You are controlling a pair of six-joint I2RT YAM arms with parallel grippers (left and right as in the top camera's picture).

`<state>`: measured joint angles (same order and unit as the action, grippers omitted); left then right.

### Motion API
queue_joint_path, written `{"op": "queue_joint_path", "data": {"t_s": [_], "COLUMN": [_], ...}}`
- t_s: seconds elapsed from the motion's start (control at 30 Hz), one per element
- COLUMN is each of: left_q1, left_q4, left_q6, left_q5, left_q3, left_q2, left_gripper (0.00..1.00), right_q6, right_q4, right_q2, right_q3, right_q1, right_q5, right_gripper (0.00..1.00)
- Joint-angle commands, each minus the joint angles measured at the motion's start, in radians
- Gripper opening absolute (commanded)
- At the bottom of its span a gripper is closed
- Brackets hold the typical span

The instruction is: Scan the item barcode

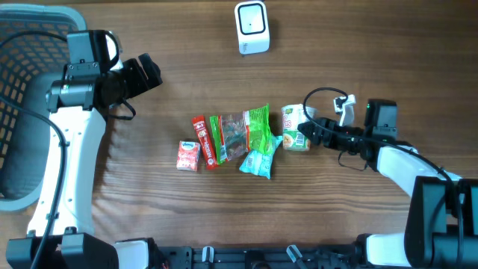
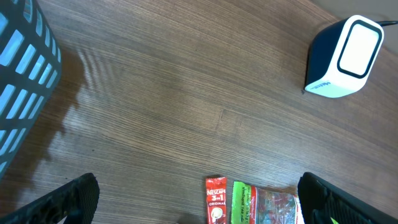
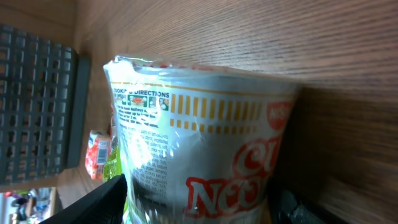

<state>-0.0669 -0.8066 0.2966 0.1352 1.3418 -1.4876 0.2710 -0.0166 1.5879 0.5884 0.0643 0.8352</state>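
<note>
A cup of instant noodles (image 1: 296, 127) lies on its side on the wooden table, at the right end of a row of snack packets. My right gripper (image 1: 308, 133) reaches it from the right. In the right wrist view the cup (image 3: 199, 137) fills the frame, and the gripper (image 3: 199, 202) has a dark finger pressed against each side of it. No barcode shows on the faces I can see. The white barcode scanner (image 1: 252, 28) stands at the back centre, also in the left wrist view (image 2: 344, 57). My left gripper (image 1: 149, 72) hovers open and empty at the left (image 2: 199, 202).
A grey mesh basket (image 1: 22, 112) fills the far left. The row holds a red coffee sachet (image 1: 203, 140), a small red carton (image 1: 187, 155), a green packet (image 1: 258, 127) and a teal packet (image 1: 260, 161). Bare wood lies between the scanner and the row.
</note>
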Motion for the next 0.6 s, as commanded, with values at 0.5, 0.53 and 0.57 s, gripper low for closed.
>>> {"op": "queue_joint_path", "data": {"t_s": [0.5, 0.53, 0.57], "left_q1": [-0.007, -0.007, -0.007], "left_q4": [0.003, 0.003, 0.003], "left_q6": [-0.013, -0.013, -0.013], "left_q5": [-0.003, -0.003, -0.003], "left_q3": [0.006, 0.006, 0.006], "left_q2": [0.006, 0.006, 0.006], "left_gripper": [1.0, 1.0, 1.0], "right_q6": [-0.1, -0.162, -0.194], "right_q4": [0.227, 0.34, 0.398], "right_q2": [0.003, 0.004, 0.004], "right_q3": [0.254, 0.328, 0.372], "right_q1": [-0.089, -0.089, -0.089], "right_q5": [-0.007, -0.046, -0.069], "right_gripper": [0.89, 0.9, 0.93]}}
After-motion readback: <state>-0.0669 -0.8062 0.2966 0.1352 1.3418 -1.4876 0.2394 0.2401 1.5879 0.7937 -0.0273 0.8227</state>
